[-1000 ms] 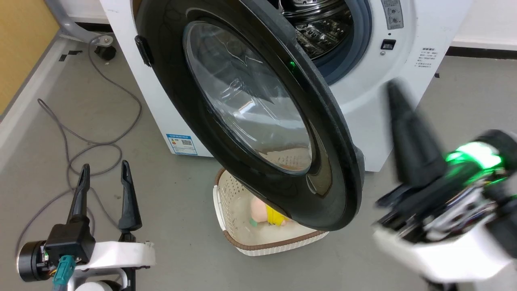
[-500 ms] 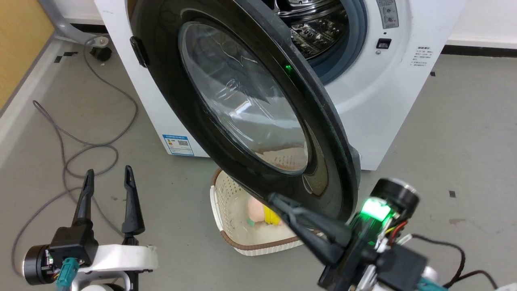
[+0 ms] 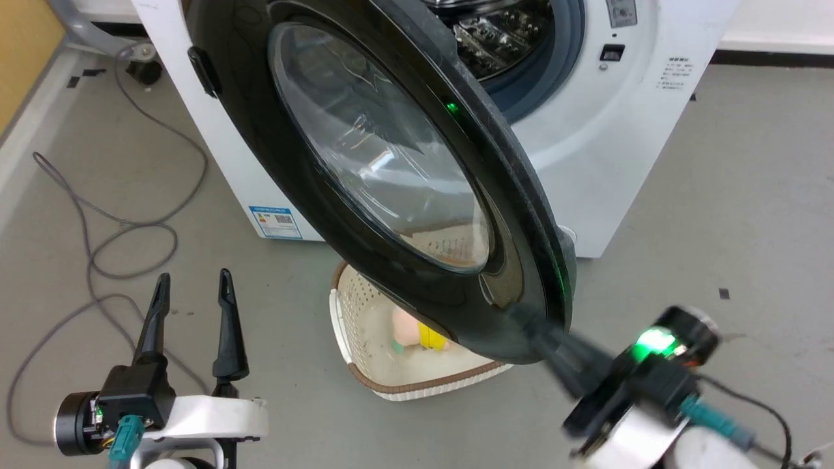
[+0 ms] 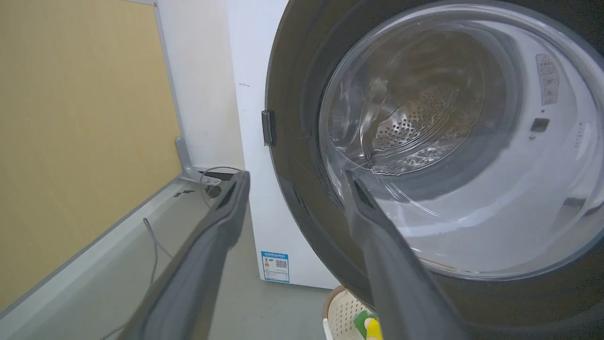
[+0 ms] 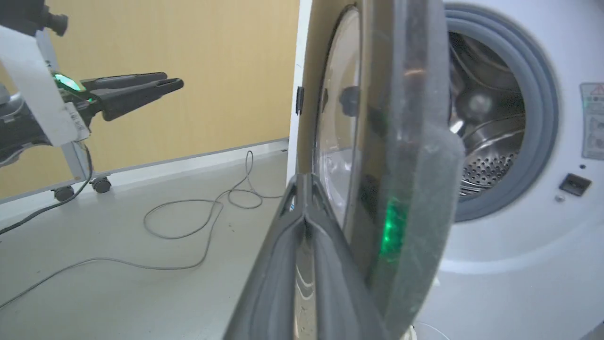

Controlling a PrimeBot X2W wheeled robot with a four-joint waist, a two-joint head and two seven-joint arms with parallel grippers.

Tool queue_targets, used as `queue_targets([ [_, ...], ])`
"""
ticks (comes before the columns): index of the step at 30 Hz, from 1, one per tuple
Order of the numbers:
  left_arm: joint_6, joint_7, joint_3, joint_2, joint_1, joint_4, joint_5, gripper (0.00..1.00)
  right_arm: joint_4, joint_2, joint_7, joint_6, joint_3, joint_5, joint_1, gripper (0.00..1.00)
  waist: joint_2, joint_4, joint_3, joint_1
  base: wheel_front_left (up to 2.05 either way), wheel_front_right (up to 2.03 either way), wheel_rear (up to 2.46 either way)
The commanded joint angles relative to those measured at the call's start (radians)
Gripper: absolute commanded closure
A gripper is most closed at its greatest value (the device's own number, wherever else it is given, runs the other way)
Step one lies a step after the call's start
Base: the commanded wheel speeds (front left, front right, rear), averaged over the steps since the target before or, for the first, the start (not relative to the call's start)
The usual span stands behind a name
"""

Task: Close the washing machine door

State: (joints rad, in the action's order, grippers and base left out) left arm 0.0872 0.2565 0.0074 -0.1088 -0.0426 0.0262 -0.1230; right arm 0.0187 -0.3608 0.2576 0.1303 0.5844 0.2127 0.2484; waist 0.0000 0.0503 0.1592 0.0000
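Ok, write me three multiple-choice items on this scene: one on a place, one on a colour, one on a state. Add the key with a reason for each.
1. Where is the cream perforated basket?
A) on the floor, beneath the washing machine door
B) hanging on the wall
C) in a person's hand

2. What colour is the door's rim?
A) white
B) glossy black
C) red

3. What state is the left gripper in?
A) open, holding nothing
B) shut tight
C) shut on the door

Key: 1A, the head view shows it on the grey floor under the door's lower edge. 2B, the rim is black around clear glass. 3A, its fingers stand apart with bare floor between them.
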Motion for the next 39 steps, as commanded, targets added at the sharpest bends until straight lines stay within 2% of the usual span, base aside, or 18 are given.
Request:
queue_targets([
  [1, -0.006, 0.005, -0.002, 0.006, -0.016, -0.002, 0.010, 0.00, -0.029, 0.025, 0.004, 0.000, -0.055, 0.014, -0.011, 1.00, 0.0000, -0.004, 0.014, 0.0000, 0.00, 0.00, 0.00],
  [4, -0.011, 0.005, -0.003, 0.011, -0.024, -0.003, 0.015, 0.00, -0.055, 0.039, 0.004, 0.000, -0.096, 0.013, -0.007, 1.00, 0.0000, -0.005, 0.025, 0.0000, 0.00, 0.00, 0.00],
  [9, -0.025, 0.005, -0.007, 0.023, -0.054, -0.007, 0.023, 0.00, -0.138, 0.093, 0.004, 0.000, -0.225, 0.023, 0.035, 1.00, 0.0000, -0.001, 0.073, 0.0000, 0.00, 0.00, 0.00],
  [22, -0.048, 0.005, -0.012, 0.044, -0.129, -0.018, 0.033, 0.00, -0.312, 0.167, 0.004, 0.000, -0.446, 0.020, 0.252, 1.00, 0.0000, 0.025, 0.198, 0.0000, 0.00, 0.00, 0.00],
  [39, -0.045, 0.005, -0.037, 0.057, -0.192, -0.017, 0.025, 0.00, -0.514, 0.126, 0.004, 0.000, -0.559, -0.048, 0.557, 1.00, 0.0000, 0.078, 0.297, 0.0000, 0.00, 0.00, 0.00],
])
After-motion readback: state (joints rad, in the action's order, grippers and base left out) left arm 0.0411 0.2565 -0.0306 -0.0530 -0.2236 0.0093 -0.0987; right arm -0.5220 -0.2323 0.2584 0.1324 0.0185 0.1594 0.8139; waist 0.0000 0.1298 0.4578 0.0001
